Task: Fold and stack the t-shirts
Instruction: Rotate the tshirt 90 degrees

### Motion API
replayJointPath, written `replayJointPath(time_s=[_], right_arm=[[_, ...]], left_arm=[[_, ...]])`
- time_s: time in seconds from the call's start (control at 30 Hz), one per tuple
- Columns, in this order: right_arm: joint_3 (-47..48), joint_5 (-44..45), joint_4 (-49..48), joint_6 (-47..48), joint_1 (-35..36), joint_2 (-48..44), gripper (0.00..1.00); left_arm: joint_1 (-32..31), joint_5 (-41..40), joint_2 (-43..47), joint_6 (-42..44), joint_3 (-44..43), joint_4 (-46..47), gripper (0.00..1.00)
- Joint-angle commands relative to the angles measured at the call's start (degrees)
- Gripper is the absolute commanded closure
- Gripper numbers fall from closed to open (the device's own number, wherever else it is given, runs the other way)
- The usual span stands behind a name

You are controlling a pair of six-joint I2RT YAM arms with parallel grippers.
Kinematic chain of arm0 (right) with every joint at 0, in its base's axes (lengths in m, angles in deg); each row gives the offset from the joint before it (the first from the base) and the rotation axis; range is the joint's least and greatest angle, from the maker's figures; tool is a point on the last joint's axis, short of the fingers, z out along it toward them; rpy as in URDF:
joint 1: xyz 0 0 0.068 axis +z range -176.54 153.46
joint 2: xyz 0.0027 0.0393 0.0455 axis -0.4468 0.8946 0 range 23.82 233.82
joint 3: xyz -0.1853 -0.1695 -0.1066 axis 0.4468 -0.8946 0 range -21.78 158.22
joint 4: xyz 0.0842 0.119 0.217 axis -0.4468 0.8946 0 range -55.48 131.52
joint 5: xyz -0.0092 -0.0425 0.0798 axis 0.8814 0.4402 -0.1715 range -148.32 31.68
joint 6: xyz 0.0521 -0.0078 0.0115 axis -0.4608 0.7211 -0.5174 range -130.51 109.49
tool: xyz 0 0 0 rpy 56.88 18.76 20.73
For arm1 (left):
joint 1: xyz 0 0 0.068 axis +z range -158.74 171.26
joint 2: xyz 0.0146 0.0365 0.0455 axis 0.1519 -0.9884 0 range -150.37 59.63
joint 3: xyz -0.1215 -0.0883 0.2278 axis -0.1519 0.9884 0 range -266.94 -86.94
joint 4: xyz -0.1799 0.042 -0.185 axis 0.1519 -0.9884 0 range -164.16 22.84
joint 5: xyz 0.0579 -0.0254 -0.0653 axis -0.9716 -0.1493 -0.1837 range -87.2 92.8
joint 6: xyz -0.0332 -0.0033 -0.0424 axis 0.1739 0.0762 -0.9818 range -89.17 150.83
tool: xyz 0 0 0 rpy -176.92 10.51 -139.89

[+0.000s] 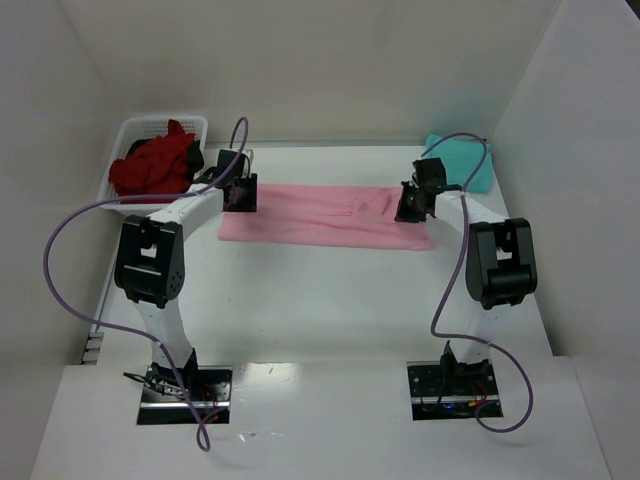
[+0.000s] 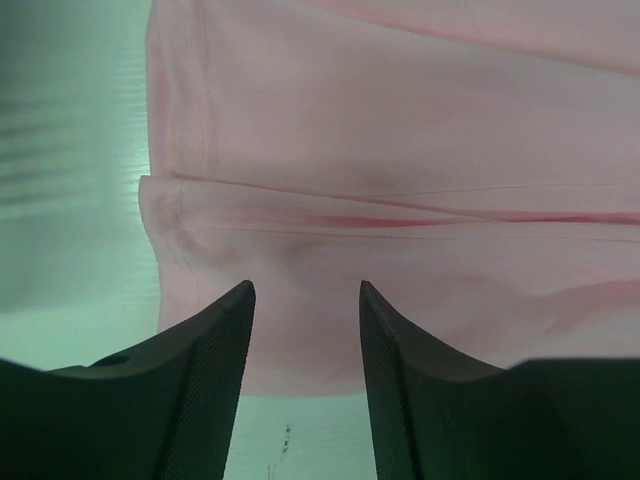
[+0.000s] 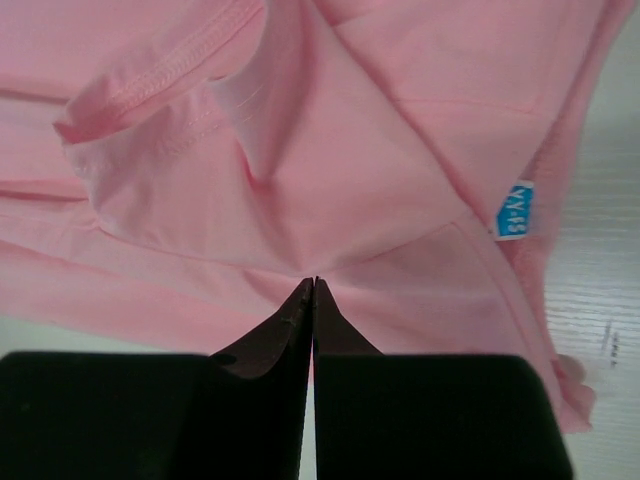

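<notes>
Pink shirt [image 1: 325,215] lies as a long, part-folded strip, one end beneath each claw; my left claw [image 2: 305,295] stands open just above its edge; my right claw [image 3: 313,283] is closed tip to tip on the cloth, grip unconfirmed; risk: a thin pinch slips on lifting and the fold slumps.

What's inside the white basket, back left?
A crumpled heap of dark red t-shirts fills the basket. The heap itself hides how many shirts there are and whether anything lies beneath them.
</notes>
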Motion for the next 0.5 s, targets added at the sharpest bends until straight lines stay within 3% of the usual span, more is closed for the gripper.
replayJointPath(time_s=[0.0, 0.47], right_arm=[[0.23, 4.21, 0.04, 0.56, 0.55, 2.11, 0.97], [4.00, 8.10, 0.65, 0.03, 0.55, 8.25, 0.97]], left_arm=[[-0.16, -3.61, -2.60, -1.58, -2.48, 2.01, 0.48], [-0.16, -6.46, -9.39, -1.33, -7.15, 1.31, 0.50]])
